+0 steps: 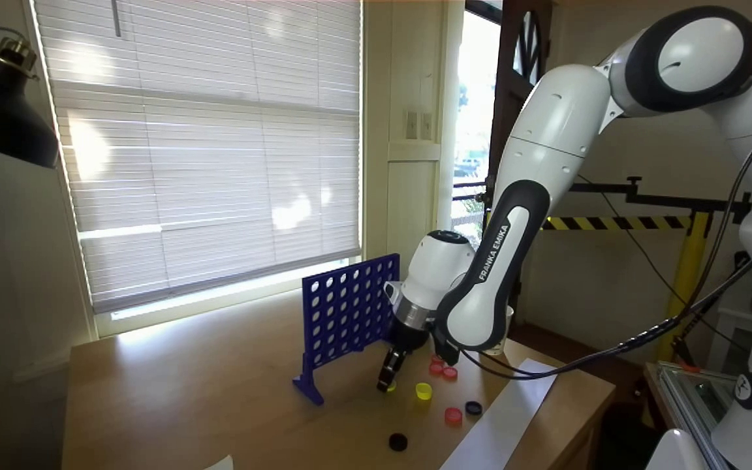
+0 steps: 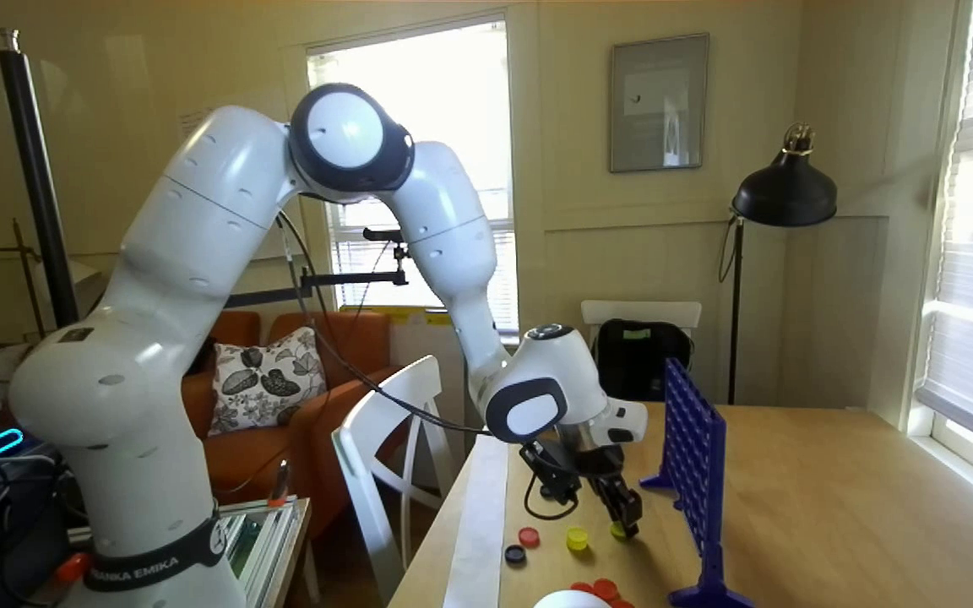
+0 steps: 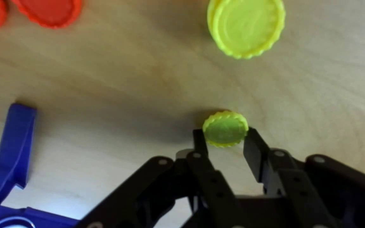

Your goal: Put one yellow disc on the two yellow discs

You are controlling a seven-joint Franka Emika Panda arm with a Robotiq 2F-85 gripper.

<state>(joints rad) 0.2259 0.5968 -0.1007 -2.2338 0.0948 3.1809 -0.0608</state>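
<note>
Where the wrist view looks: gripper (image 3: 225, 131) pinching one yellow disc (image 3: 226, 128) between its fingers (image 3: 254, 155); two yellow discs (image 3: 247, 28) stacked nearby.
Blue grid (image 1: 350, 310): upright in an exterior view.
Red token (image 2: 529, 537): in an exterior view, beside a black token (image 2: 515, 555).

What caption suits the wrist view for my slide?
Tool with one yellow disc between its fingertips, apart from two stacked yellow discs; red discs upper left.

Single disc (image 3: 225, 128) in pincer (image 3: 226, 134), between two stacked discs (image 3: 248, 28) and the grid (image 2: 700, 481).
</note>
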